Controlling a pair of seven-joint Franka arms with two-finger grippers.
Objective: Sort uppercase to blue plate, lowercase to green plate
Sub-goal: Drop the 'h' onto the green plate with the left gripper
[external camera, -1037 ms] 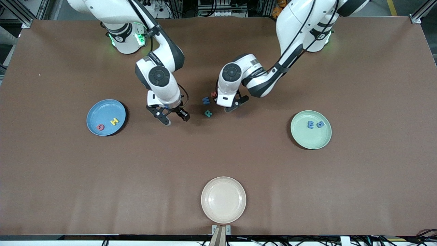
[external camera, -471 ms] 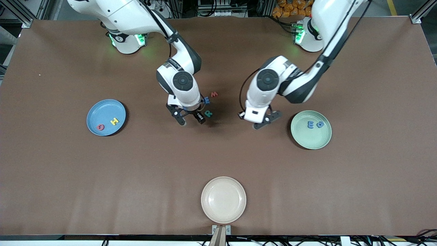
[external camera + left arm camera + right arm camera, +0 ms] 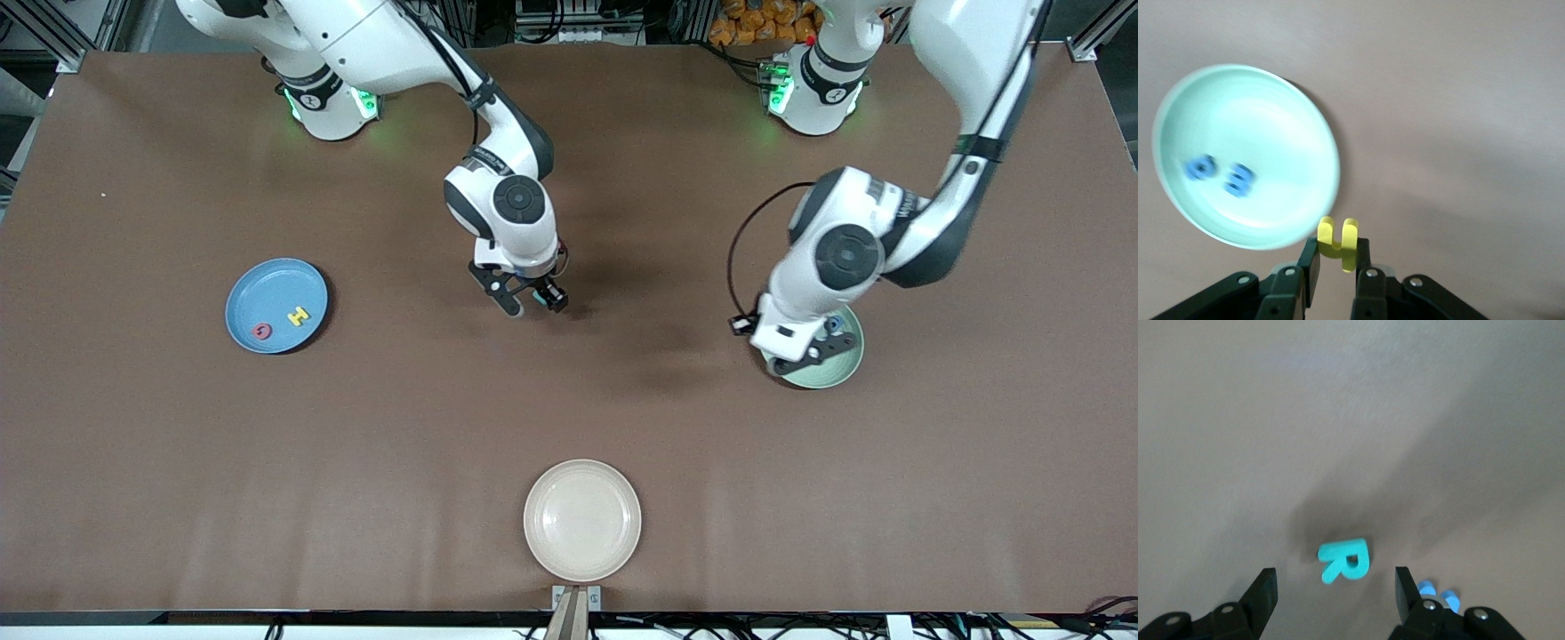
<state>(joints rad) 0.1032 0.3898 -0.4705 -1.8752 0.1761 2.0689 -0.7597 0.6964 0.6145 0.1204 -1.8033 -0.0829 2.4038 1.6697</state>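
My left gripper (image 3: 805,354) is shut on the yellow h (image 3: 1338,241) and holds it over the edge of the green plate (image 3: 840,369) that faces the table's middle. That plate (image 3: 1271,113) holds the blue e (image 3: 1239,180) and the blue p shape (image 3: 1199,168). My right gripper (image 3: 532,304) is open over the teal R (image 3: 1345,560), which lies between its fingers (image 3: 1268,587). The blue W (image 3: 1438,593) peeks out beside one finger. The red w is hidden. The blue plate (image 3: 276,284) holds the red Q (image 3: 260,331) and the yellow H (image 3: 299,316).
A cream plate (image 3: 581,520) sits near the table's front edge at the middle. The brown table (image 3: 356,444) stretches between the plates. The right arm's wrist covers the loose letters in the front view.
My left gripper has carried the yellow h from the letter cluster to the green plate's edge. My right gripper has moved from beside the letter cluster to over the teal R.
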